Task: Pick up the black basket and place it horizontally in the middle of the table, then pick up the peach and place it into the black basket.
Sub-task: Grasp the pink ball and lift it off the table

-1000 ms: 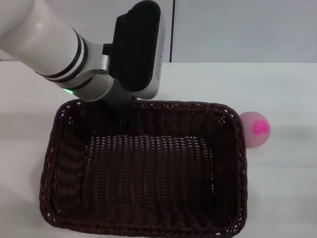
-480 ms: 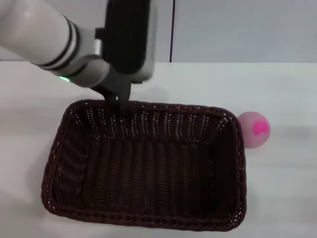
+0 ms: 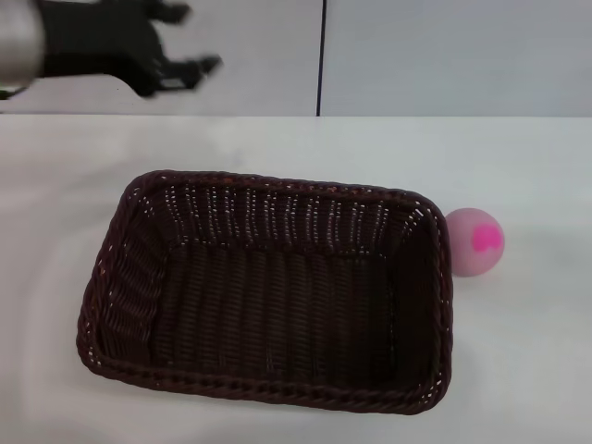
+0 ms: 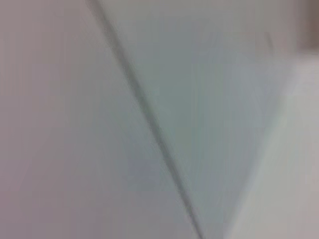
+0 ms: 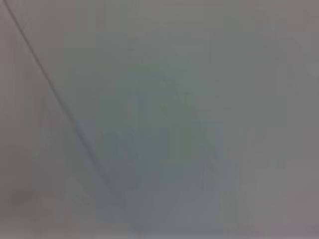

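The black basket point(image 3: 268, 296) lies flat on the white table point(image 3: 518, 351), its long side running left to right, open side up and empty. The peach point(image 3: 474, 242) rests on the table just outside the basket's right rim, at the far right corner. My left gripper point(image 3: 191, 39) is raised at the upper left, behind and above the basket's far left corner, well clear of it. It is open and empty. My right gripper is out of view. Both wrist views show a plain grey wall with a dark seam, the left one also white tabletop at the right.
A grey back wall with a vertical dark seam point(image 3: 322, 55) stands behind the table. White tabletop shows to the right of the peach and behind the basket.
My left gripper has let go of the basket's far rim and moved up and to the left. The basket has settled flat on the table. The peach has not moved.
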You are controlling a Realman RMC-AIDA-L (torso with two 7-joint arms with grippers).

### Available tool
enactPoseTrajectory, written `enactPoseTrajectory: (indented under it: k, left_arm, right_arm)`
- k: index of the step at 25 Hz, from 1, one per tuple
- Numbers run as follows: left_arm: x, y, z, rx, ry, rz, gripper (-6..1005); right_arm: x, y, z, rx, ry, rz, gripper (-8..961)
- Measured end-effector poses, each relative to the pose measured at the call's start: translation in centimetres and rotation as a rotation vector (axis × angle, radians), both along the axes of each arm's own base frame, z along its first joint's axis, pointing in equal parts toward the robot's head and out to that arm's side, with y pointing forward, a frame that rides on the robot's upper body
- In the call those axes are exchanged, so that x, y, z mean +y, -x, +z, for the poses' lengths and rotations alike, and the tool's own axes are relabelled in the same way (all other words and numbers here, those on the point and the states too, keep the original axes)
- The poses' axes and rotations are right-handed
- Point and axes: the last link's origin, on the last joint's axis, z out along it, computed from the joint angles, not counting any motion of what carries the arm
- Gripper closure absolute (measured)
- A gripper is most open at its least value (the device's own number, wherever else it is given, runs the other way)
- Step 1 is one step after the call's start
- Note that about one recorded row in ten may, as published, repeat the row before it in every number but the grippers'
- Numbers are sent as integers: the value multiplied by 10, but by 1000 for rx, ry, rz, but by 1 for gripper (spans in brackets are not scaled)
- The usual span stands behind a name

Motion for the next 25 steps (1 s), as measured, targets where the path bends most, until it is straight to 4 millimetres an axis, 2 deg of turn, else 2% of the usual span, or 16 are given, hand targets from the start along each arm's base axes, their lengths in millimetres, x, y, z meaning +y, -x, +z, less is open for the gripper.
enactPoseTrajectory:
  k: [1, 2, 3, 4, 6, 7, 8, 10, 11, 14, 16, 17, 19, 21, 22, 25]
  left_arm:
    - [-7, 18, 18, -174, -83, 12, 365]
    - [-10, 25, 22, -227, -104, 17, 365]
    - [-12, 31, 25, -274, -126, 24, 365]
    - [-12, 31, 25, -274, -126, 24, 365]
    - [-24, 54, 34, -421, -184, 38, 365]
    - [-24, 54, 34, -421, -184, 38, 365]
    - [-32, 69, 35, -497, -211, 42, 366]
    - [-36, 74, 36, -536, -227, 39, 366]
    - [-48, 90, 37, -620, -269, 33, 366]
    - [-58, 104, 37, -670, -300, 49, 367]
    - [-58, 104, 37, -670, -300, 49, 367]
    - [-58, 104, 37, -670, -300, 49, 367]
    - [-70, 119, 36, -719, -310, 83, 368]
    - [-73, 121, 36, -723, -310, 88, 368]
    - [-75, 123, 35, -724, -309, 93, 368]
    - [-76, 124, 35, -726, -308, 97, 369]
  right_arm:
    - [8, 16, 13, -53, 157, -52, 316]
    - [8, 16, 13, -53, 157, -52, 316]
    - [17, 30, 19, -91, 284, -84, 316]
    - [17, 30, 19, -91, 284, -84, 316]
    - [36, 50, 15, -143, 490, -145, 316]
    - [36, 50, 15, -143, 490, -145, 316]
    - [51, 59, 5, -191, 588, -200, 316]
    - [59, 64, -1, -219, 619, -216, 316]
    - [73, 72, -16, -260, 657, -237, 316]
    - [84, 77, -30, -272, 678, -247, 316]
    - [100, 83, -55, -275, 706, -245, 316]
    - [100, 83, -55, -275, 706, -245, 316]
    - [108, 86, -72, -284, 721, -241, 316]
    - [116, 87, -94, -300, 740, -244, 316]
    - [116, 87, -94, -300, 740, -244, 316]
    - [122, 88, -114, -315, 762, -248, 315]
